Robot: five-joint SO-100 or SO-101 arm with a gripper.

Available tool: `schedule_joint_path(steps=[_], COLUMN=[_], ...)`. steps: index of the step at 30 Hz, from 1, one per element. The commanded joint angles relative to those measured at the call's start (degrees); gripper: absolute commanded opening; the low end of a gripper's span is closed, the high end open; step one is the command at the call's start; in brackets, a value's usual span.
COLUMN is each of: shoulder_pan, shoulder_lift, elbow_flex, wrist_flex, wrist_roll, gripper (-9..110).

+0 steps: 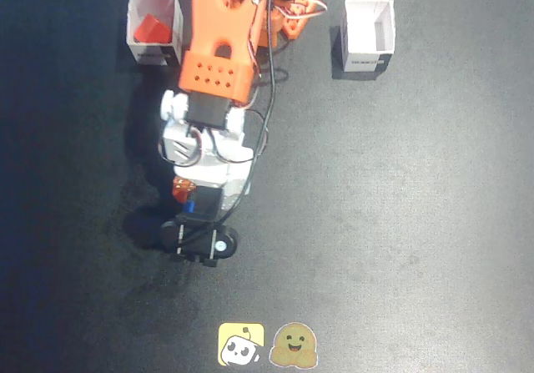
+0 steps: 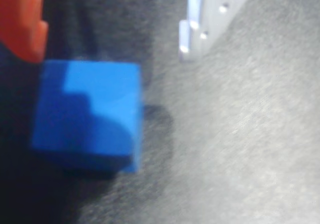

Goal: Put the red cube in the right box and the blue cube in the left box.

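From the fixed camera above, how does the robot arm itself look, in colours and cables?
The arm has orange printed links, one with a grid of small round holes, then a white wrist section and black parts near the gripper. Thin black and white cables loop along its side.

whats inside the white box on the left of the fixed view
The red cube lies tilted inside that white box. The box floor under the cube is hidden. The other white box on the right looks empty.

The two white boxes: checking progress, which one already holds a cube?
The box on the left of the fixed view holds the red cube; the right-hand box is empty.
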Motion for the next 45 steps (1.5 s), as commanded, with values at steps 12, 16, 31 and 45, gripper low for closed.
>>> schedule_joint_path(steps=[12,16,31,45], shoulder_pan=[1.85,1.85,0.88,0.97], shoulder_lift=[0.88,-1.49,-7.38,-11.87], elbow_flex=[-6.86,-9.14,-10.63,-9.23], wrist_flex=[0.97,1.14,-2.55,-6.94], wrist_roll=[-2.29,-2.20,-0.79,-1.67], gripper=[21,21,20,15])
